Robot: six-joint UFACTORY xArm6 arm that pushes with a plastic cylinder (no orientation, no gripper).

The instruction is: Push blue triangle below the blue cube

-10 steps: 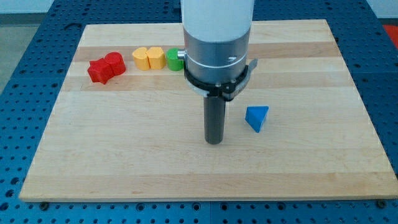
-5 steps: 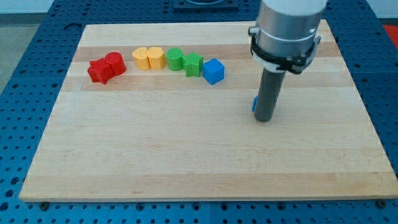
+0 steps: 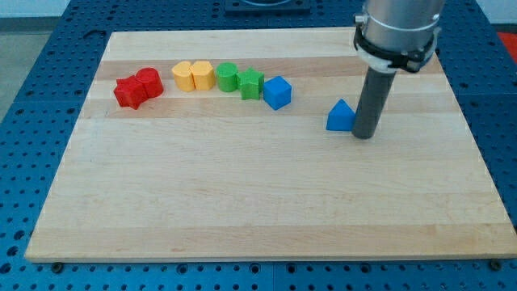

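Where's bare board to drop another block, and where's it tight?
Free: the whole lower half of the board, below the blue triangle and my tip. Tight: the top-left row from red blocks to the blue cube.

My tip (image 3: 364, 135) is sitting right against the view's right side of the blue triangle (image 3: 341, 117). The blue cube (image 3: 277, 92) is lying up and to the view's left of it, ending a row of blocks.
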